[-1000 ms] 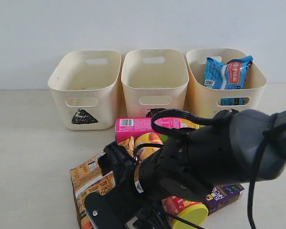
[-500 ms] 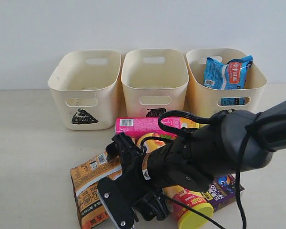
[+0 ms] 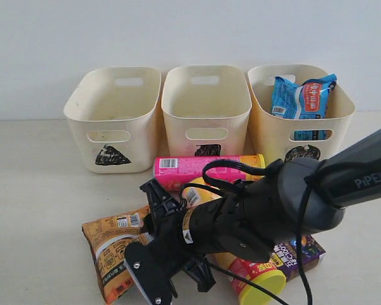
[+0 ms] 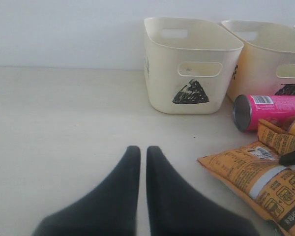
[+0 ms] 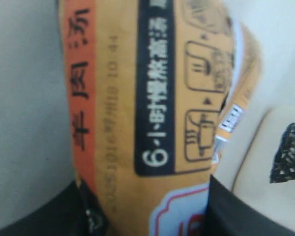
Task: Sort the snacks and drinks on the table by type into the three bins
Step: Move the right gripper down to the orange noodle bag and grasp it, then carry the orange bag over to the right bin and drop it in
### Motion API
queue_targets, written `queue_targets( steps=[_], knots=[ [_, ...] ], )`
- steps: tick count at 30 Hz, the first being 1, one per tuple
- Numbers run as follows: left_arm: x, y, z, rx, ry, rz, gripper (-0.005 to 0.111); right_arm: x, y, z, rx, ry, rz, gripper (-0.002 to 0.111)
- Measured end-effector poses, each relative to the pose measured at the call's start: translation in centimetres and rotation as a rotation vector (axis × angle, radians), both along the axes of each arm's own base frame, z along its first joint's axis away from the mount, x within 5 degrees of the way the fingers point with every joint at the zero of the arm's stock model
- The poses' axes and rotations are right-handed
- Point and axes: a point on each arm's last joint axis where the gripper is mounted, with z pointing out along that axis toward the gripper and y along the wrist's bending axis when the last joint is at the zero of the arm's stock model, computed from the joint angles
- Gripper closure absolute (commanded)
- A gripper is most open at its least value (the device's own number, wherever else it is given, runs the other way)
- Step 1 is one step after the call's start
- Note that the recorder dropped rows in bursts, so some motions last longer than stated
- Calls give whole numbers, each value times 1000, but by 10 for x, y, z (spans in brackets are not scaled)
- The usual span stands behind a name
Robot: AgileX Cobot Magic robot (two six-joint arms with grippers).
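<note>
Right wrist view | right gripper clamped on orange-brown packet — seemingly, view blurred | packet at 6 o'clock of triangle bin | left gripper pressed together | lift straight, clearing pink chip tube

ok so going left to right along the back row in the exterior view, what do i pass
cream plastic tub with a black triangle → middle cream plastic tub, its black mark half hidden → right-hand cream plastic tub holding a blue crinkly packet
</note>
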Motion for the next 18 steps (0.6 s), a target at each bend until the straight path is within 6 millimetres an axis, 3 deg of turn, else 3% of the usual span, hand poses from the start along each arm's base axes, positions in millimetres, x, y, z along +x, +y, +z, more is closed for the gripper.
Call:
queue_targets(
  steps=[9, 18],
  knots=[
    [0, 0, 0, 0, 0, 0, 103, -1, -2, 12, 5, -8, -9, 109],
    [0, 0, 0, 0, 0, 0, 103, -6, -6, 87, 251, -54, -98, 108]
  ],
)
